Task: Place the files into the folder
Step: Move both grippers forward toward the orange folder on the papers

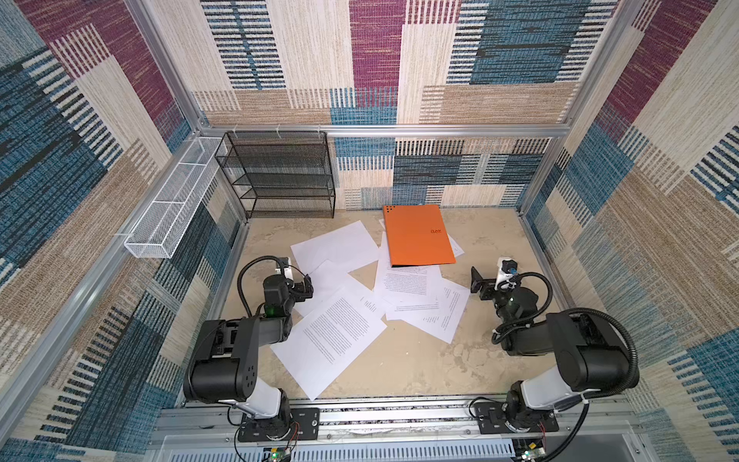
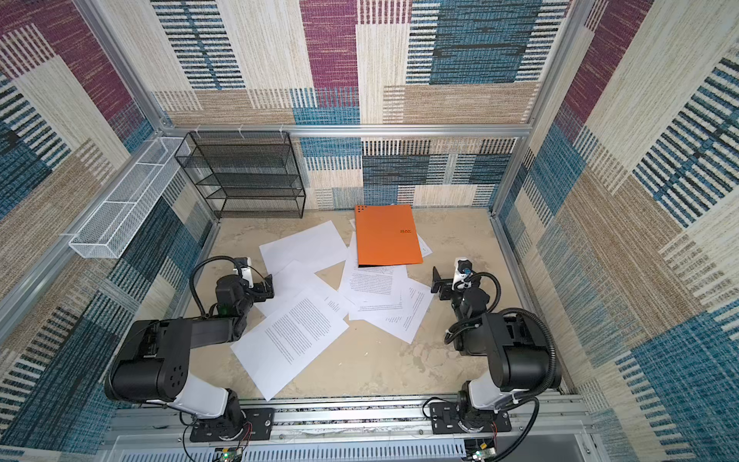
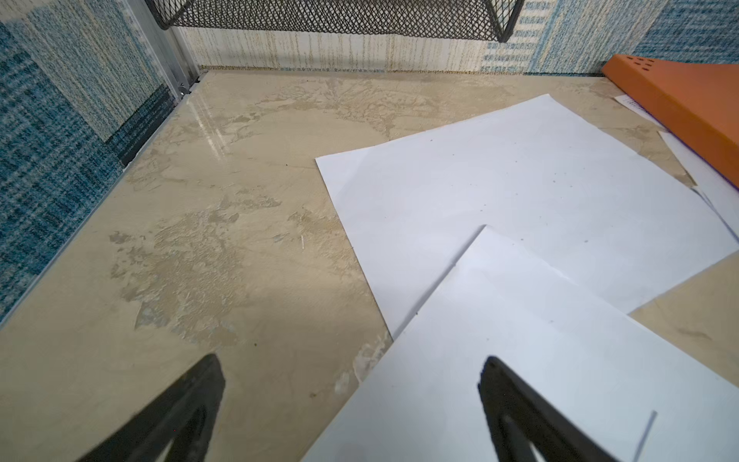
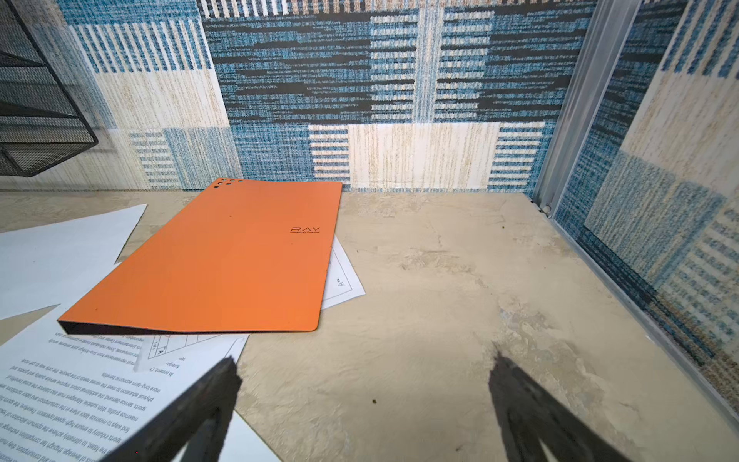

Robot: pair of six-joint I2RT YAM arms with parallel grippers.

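Note:
The orange folder (image 1: pixel 418 235) (image 2: pixel 387 235) lies closed at the back middle of the table, on top of some files. In the right wrist view the folder (image 4: pixel 224 260) shows a small dark logo and corner dots. Several white files are scattered in front of it: a large printed sheet (image 1: pixel 332 340) near the front, blank sheets (image 1: pixel 336 246) (image 3: pixel 520 192) to the left, printed ones (image 1: pixel 408 284) (image 4: pixel 80 384) under the folder's near edge. My left gripper (image 1: pixel 308 286) (image 3: pixel 352 362) hangs open over a blank sheet's edge. My right gripper (image 1: pixel 480 286) (image 4: pixel 364 360) is open over bare table, right of the files.
A black wire-mesh rack (image 1: pixel 276 176) stands at the back left against the wall. A white mesh basket (image 1: pixel 172 208) hangs along the left wall. Patterned walls and an aluminium frame (image 1: pixel 384 130) close in the table on three sides.

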